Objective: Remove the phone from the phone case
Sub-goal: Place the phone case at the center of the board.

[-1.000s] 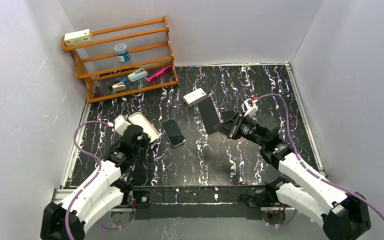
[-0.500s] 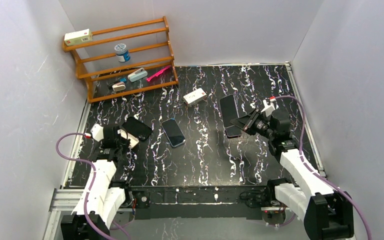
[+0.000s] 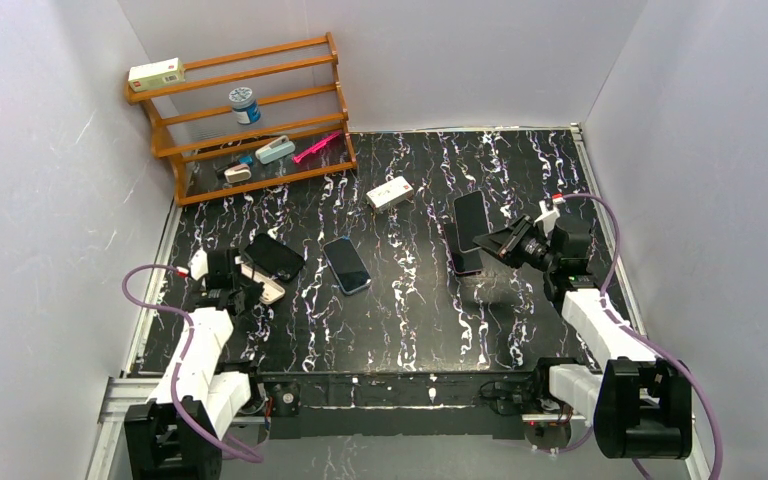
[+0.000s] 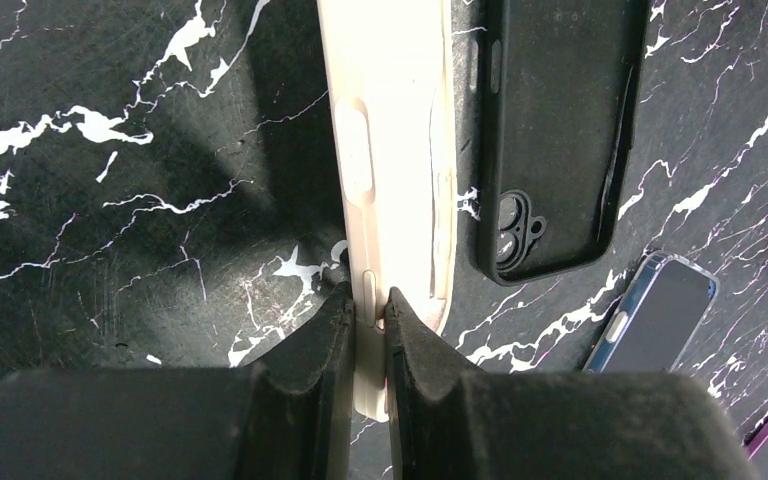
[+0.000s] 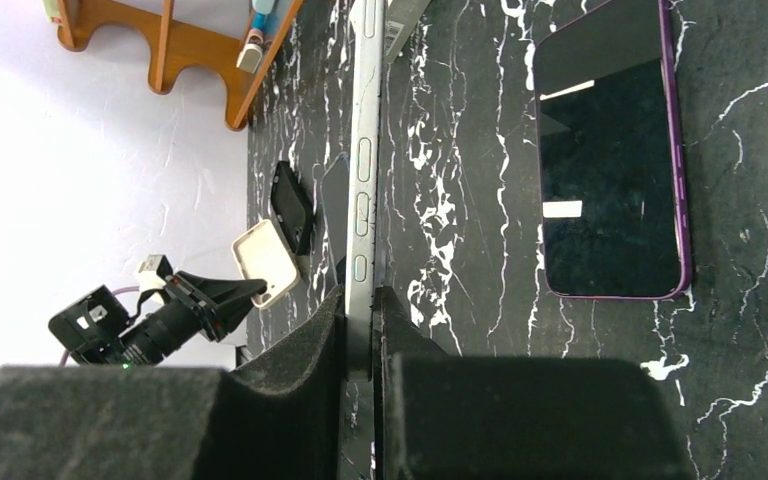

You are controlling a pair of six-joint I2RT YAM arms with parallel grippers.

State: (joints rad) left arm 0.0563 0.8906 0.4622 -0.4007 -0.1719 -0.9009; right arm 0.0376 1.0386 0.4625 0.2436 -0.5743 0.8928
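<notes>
My left gripper (image 4: 368,312) is shut on the end of a cream phone case (image 4: 390,150) that lies on edge low over the table. In the top view it is at the left (image 3: 242,284), with the cream case (image 3: 264,289) beside it. My right gripper (image 5: 360,300) is shut on a dark phone (image 5: 363,170), seen edge-on and bare of any case. In the top view it (image 3: 492,243) holds that phone (image 3: 471,214) roughly level above a purple phone (image 3: 460,258) lying flat.
A black case (image 3: 275,256) lies next to the cream one, and a phone in a blue case (image 3: 346,264) lies mid-table. A white box (image 3: 390,191) sits further back. A wooden rack (image 3: 240,115) with small items stands at the back left.
Both arms have drawn back toward their own sides. The left one took the cream case left and down. The right one carried the dark phone right, partly covering the purple phone.
</notes>
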